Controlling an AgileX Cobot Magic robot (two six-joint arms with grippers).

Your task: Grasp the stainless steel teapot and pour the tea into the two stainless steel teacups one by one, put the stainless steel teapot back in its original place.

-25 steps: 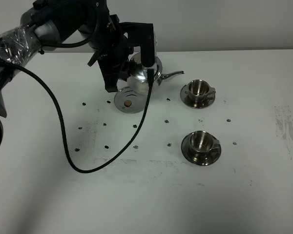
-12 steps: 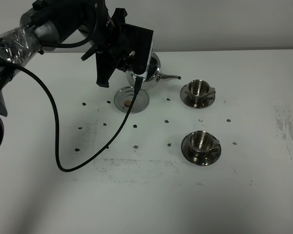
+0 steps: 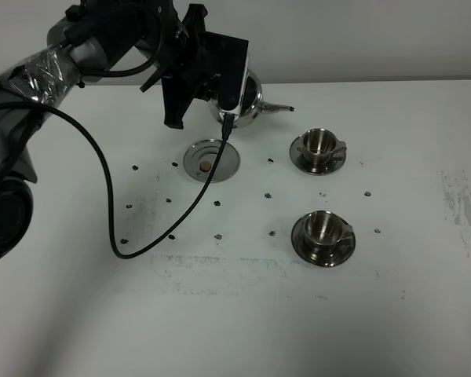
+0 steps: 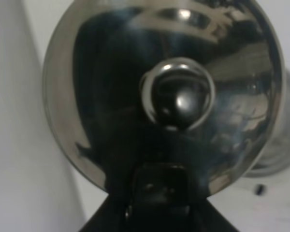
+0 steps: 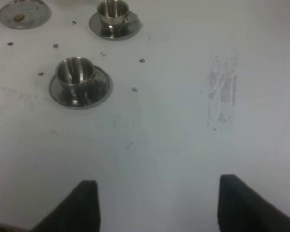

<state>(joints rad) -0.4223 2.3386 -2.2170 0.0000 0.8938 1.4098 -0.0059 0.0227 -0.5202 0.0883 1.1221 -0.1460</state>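
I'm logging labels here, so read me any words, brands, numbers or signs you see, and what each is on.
No readable text in any view. The teapot, the far teacup, the near teacup, the round dish and the table carry no lettering. The table's dark specks are marks, not characters.

Probably a lab: white table (image 3: 243,330), robot arm (image 3: 59,56).

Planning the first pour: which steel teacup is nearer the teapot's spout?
The far shiny steel teacup, beside the lifted steel teapot; the other cup sits nearer the camera.
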